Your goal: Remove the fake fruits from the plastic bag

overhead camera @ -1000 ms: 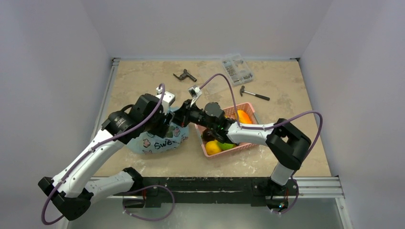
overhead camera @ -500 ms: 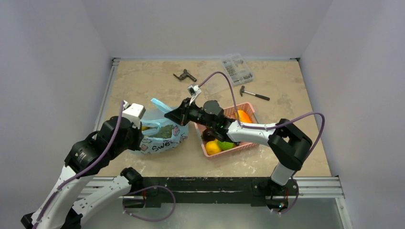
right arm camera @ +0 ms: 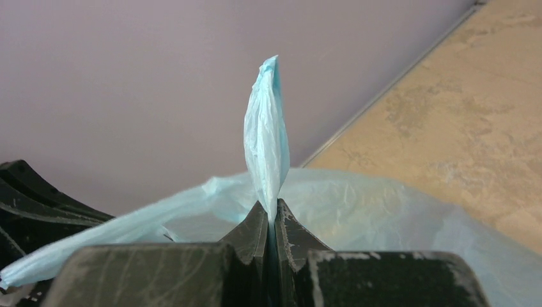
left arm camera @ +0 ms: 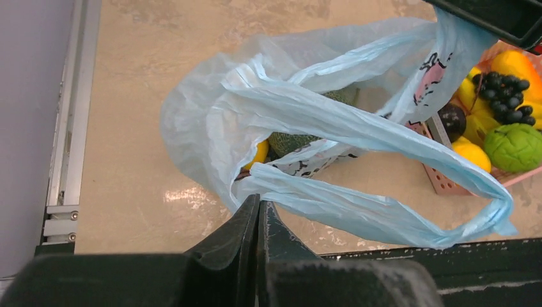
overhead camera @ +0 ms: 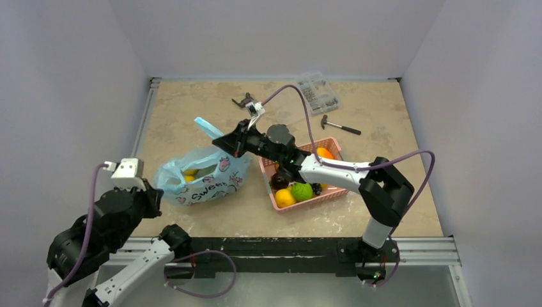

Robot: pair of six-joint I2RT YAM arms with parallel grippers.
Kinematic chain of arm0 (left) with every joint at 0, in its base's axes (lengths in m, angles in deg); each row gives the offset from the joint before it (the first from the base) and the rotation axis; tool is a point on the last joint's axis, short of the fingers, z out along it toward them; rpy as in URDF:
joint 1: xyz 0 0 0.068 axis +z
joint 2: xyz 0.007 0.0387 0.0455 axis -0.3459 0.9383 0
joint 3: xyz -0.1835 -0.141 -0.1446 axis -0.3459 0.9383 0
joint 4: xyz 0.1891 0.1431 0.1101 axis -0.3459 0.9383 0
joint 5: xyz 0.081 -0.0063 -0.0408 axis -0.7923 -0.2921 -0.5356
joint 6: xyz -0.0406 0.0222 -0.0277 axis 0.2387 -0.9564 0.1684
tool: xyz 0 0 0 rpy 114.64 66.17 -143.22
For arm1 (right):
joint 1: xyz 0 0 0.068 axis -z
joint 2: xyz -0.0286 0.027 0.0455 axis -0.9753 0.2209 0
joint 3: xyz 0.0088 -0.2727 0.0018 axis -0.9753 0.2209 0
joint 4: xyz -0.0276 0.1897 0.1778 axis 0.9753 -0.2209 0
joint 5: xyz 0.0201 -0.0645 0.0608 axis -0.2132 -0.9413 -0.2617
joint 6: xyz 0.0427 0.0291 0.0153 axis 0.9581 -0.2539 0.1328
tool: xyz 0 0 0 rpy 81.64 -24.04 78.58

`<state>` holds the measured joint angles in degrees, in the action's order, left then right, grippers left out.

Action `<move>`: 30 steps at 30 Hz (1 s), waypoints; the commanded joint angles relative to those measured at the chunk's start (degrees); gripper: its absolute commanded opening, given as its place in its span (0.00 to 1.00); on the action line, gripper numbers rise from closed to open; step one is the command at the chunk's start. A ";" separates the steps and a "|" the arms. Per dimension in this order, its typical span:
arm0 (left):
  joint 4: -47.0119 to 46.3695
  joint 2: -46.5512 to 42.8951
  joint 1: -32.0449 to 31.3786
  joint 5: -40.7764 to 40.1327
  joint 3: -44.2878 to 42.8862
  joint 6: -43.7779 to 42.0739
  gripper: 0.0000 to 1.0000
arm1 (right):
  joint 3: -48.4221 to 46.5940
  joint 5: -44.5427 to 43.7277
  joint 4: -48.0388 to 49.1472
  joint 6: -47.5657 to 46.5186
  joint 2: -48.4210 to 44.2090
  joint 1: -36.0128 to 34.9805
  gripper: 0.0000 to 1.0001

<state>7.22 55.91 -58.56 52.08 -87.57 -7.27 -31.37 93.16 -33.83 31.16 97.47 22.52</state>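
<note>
The pale blue plastic bag (overhead camera: 211, 182) lies left of centre with its mouth stretched open. My right gripper (overhead camera: 222, 141) is shut on one loop handle (right arm camera: 267, 128) and holds it up at the bag's far right side. At the bag's near left, my left gripper (left arm camera: 259, 203) is shut, and the bag's rim (left arm camera: 255, 179) runs into its tips, pulled taut. My left gripper (overhead camera: 155, 192) is held high by the table's front left. Inside the bag I see the grey-green netted melon (left arm camera: 297, 139) and a yellow fruit (left arm camera: 259, 153).
A pink basket (overhead camera: 332, 144) right of the bag holds dark grapes (left arm camera: 505, 89), a lime-green fruit (overhead camera: 301, 190) and orange and yellow fruits. A hammer (overhead camera: 340, 126), a clear parts box (overhead camera: 317, 93) and a black tool (overhead camera: 246, 100) lie at the back.
My left gripper closed and drew back to the near left, dragging the bag's rim with it and widening the mouth. The right gripper shifted slightly back-left with the handle.
</note>
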 commanded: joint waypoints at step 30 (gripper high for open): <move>-0.58 27.62 -0.08 28.52 -29.46 -9.82 1.00 | -25.26 -1.00 -31.61 -23.83 2.01 0.58 0.56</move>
<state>12.94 83.01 -58.56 69.15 -119.74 -13.91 -51.28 95.19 -55.77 18.18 102.56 23.50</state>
